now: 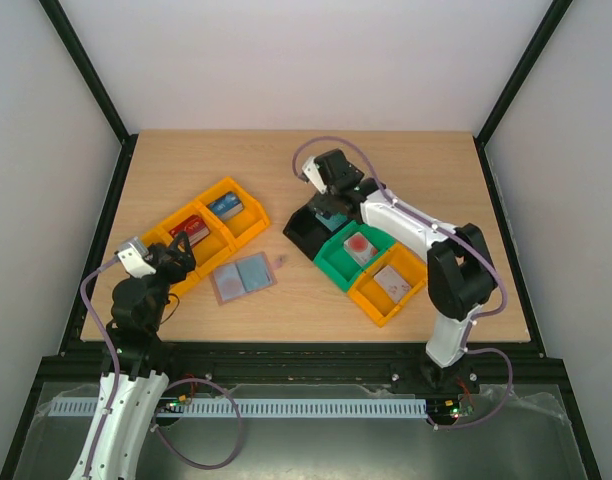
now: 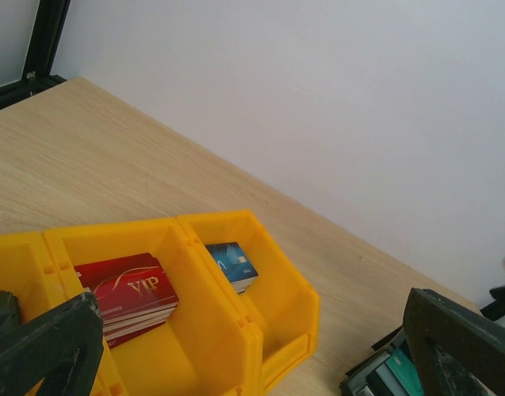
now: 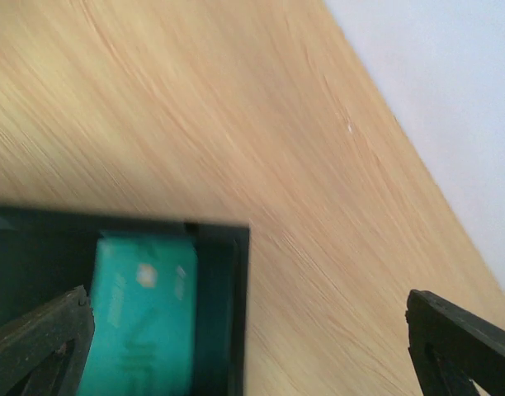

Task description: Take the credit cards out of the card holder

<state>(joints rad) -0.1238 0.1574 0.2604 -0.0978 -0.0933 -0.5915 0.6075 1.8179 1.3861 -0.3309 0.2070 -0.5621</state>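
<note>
1 card holder [image 1: 243, 277] | 6 bins [image 2: 228, 330] | 6 w/ credit cards [image 2: 129, 289]

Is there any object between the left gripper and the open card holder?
Nothing visible blocks it. The left gripper hovers open above the yellow bins; the card holder lies open on the table right beside them.

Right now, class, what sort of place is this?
Probably a robotics lab test cell: left arm and right arm bolted at a wooden table, white walls in a black frame, plastic bins holding sorted cards.
</note>
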